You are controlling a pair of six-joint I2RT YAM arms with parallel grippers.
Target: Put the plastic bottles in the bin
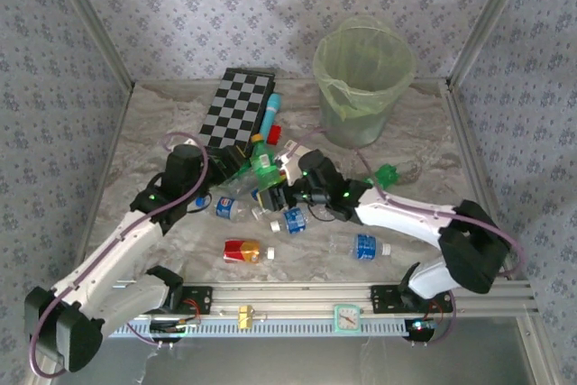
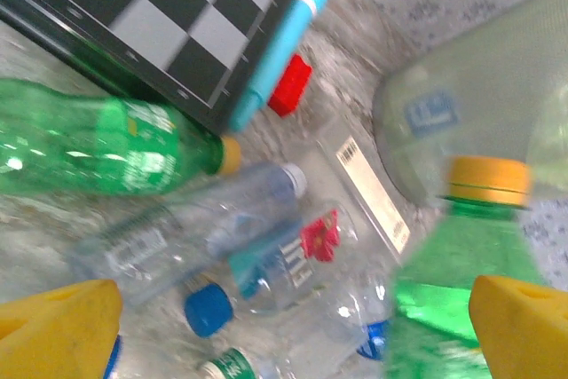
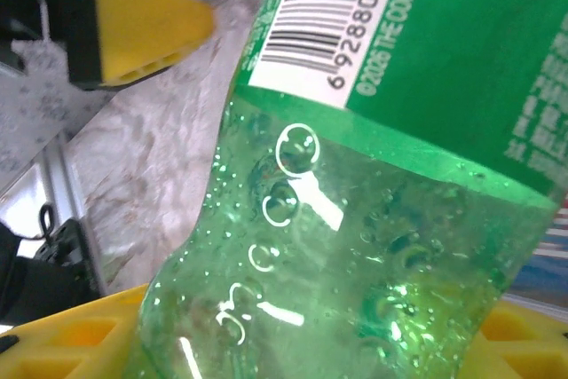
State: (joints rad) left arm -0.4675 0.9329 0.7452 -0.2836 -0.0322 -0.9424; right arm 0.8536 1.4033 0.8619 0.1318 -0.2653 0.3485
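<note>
A green plastic bottle (image 3: pixel 382 219) with a yellow cap (image 2: pixel 486 179) stands held in my right gripper (image 3: pixel 311 343), which is shut on its lower body. My left gripper (image 2: pixel 288 326) is open wide just beside it, and that bottle (image 2: pixel 461 281) sits against its right finger (image 2: pixel 524 326). Below lie another green bottle (image 2: pixel 98 148) and clear bottles (image 2: pixel 204 228). From above, both grippers meet mid-table around the green bottle (image 1: pixel 264 164), the left gripper (image 1: pixel 242 167) on one side and the right gripper (image 1: pixel 281 178) on the other. The pale-green bin (image 1: pixel 363 78) stands at the back right. Several more bottles (image 1: pixel 361 246) lie nearer the front.
A checkerboard (image 1: pixel 236 107) lies at the back, with a long cyan tube (image 1: pixel 270 114) and a small red block (image 1: pixel 274 133) along its right edge. A red-yellow labelled bottle (image 1: pixel 242 250) lies near the front rail. A small green bottle (image 1: pixel 386 175) rests right of the grippers.
</note>
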